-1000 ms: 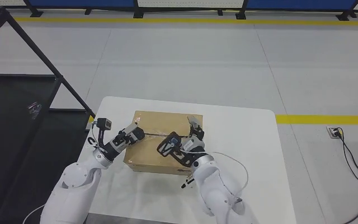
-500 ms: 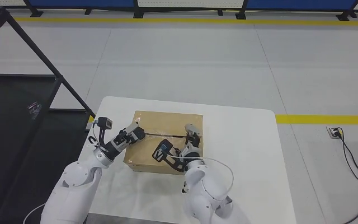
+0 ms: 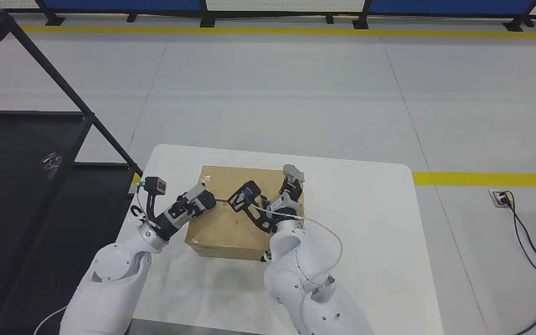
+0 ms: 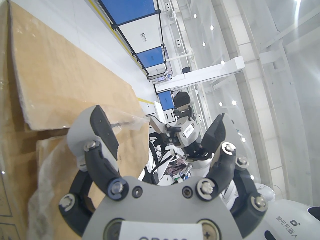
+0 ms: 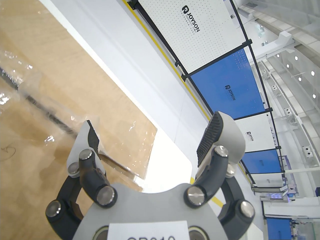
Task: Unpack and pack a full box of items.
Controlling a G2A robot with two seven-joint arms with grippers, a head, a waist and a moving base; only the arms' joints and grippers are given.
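I am seeing the cardboard box [image 3: 239, 219] sitting closed on the desk [image 3: 368, 251]. The left gripper [image 4: 160, 126] is hovering at its left end and the right gripper [image 5: 153, 128] at its right, fingers apart on both. Risk, I judge: the clear tape [image 5: 32, 98] stretching instead of tearing and dragging the box.

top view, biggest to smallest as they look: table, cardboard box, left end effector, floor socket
1. white table
2. cardboard box
3. left end effector
4. floor socket
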